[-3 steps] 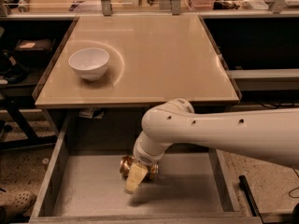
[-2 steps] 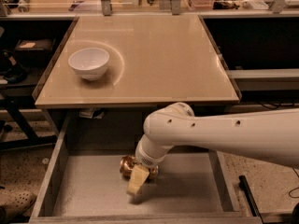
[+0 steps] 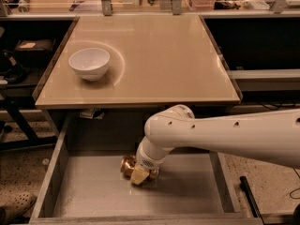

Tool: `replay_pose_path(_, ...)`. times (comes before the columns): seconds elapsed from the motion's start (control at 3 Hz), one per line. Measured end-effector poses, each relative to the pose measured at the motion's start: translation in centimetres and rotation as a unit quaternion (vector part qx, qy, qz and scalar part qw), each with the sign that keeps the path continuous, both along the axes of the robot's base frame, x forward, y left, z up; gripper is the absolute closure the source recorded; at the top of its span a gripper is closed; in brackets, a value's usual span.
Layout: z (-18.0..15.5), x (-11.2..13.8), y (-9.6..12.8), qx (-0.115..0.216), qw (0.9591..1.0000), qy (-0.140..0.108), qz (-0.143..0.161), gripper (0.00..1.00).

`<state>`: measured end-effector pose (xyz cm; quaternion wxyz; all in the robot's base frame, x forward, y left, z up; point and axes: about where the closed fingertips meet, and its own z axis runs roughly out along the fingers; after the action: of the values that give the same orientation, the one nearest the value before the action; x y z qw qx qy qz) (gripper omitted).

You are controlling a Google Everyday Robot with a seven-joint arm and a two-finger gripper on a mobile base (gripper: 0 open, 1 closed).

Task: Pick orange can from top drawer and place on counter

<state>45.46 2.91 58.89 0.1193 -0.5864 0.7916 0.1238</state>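
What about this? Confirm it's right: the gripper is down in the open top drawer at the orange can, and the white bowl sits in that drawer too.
One thing is wrong: the white bowl is not in the top drawer; it sits on the counter, as the camera view shows. The rest stands: the gripper is down in that open drawer at the orange can.

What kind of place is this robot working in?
Probably a lab or workshop mock-up, not a home kitchen: a beige counter with one white bowl, an open grey top drawer beneath it, cluttered benches behind. The gripper is down in the drawer at the orange can.
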Motion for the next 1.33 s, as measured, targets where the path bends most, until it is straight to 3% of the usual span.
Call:
replay_pose_path(0.67,0.0,0.0,0.0,0.000,1.0000,0.000,0.000,0.88)
replay_pose_path(1.0,2.2,-0.2,-0.6,0.005,1.0000,-0.002,-0.006,1.00)
replay_pose_path(1.33,6.9,0.0,-2.3,0.001,0.9997,-0.012,-0.023,1.00)
